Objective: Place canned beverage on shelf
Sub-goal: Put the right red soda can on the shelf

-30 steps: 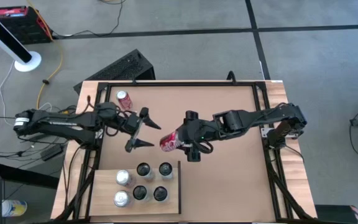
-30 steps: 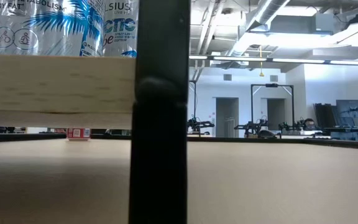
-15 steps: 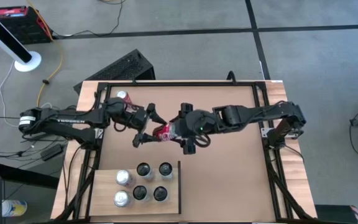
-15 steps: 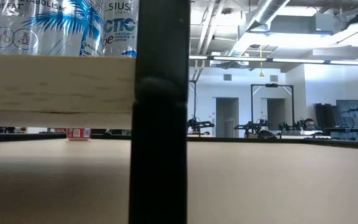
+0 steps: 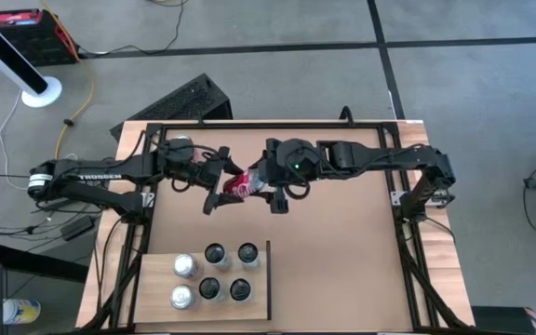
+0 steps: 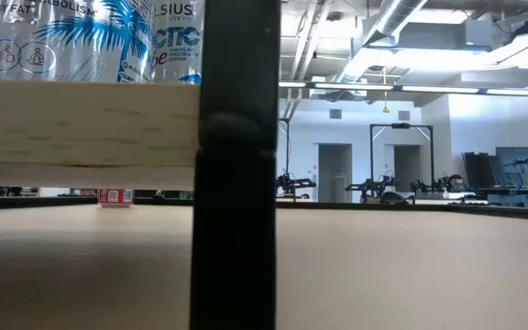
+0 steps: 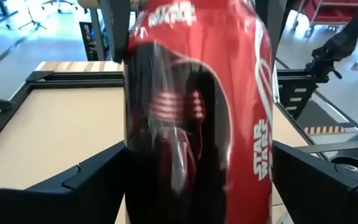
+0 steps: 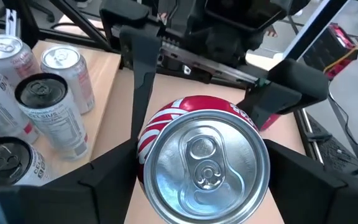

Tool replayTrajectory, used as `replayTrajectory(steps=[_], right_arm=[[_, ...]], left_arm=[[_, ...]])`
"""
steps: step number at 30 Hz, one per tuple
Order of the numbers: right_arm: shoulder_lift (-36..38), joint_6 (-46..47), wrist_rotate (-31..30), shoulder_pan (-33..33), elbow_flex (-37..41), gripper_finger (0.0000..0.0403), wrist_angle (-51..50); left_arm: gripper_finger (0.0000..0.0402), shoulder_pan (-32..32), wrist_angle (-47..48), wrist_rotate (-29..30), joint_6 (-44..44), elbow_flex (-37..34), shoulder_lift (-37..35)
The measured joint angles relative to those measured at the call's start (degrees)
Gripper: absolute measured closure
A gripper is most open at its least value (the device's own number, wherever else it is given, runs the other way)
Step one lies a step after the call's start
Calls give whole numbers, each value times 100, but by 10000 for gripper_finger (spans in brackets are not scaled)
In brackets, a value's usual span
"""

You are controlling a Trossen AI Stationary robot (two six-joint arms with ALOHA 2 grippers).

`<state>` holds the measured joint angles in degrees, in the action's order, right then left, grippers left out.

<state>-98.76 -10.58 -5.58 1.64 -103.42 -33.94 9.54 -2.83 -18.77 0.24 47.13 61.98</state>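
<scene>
High view shows the red can (image 5: pixel 240 185) held above the tabletop (image 5: pixel 342 242) between the two arms, well apart from the shelf (image 5: pixel 156 279), the pale board near the front left corner that already carries six cans (image 5: pixel 210 276). The right gripper (image 5: pixel 270 184) pinches it; the right wrist view looks down on the can's silver top, with that arm's dark fingers (image 8: pixel 114 171) pressed on either flank. The left gripper (image 5: pixel 220 183) has its jaws spread around the can's other end, and in the left wrist view its fingers (image 7: pixel 92 177) stand just beside the red body, though contact cannot be confirmed. This reads as a handover in progress. To do it well, the left jaws should close squarely on the body before the right lets go, since a round can gripped off-centre may slip or twist. Another can (image 5: pixel 180 146) stands near the table's back left corner, close to the left arm, which should keep clear of it.
</scene>
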Motion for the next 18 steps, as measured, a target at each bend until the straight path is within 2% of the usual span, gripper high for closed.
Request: replayTrajectory(steps=[6, 8, 12, 18], right_arm=[[0, -66, 118, -18, 0, 70, 94], [0, -133, 135, -17, 0, 70, 147], [0, -152, 136, 11, 2, 70, 276], [1, -91, 121, 32, 0, 61, 249]], left_arm=[[61, -7, 90, -150, -13, 3, 0], [71, -4, 98, -179, -21, 3, 0], [118, -4, 94, -187, -23, 3, 0], [121, -7, 89, -147, 32, 3, -11]])
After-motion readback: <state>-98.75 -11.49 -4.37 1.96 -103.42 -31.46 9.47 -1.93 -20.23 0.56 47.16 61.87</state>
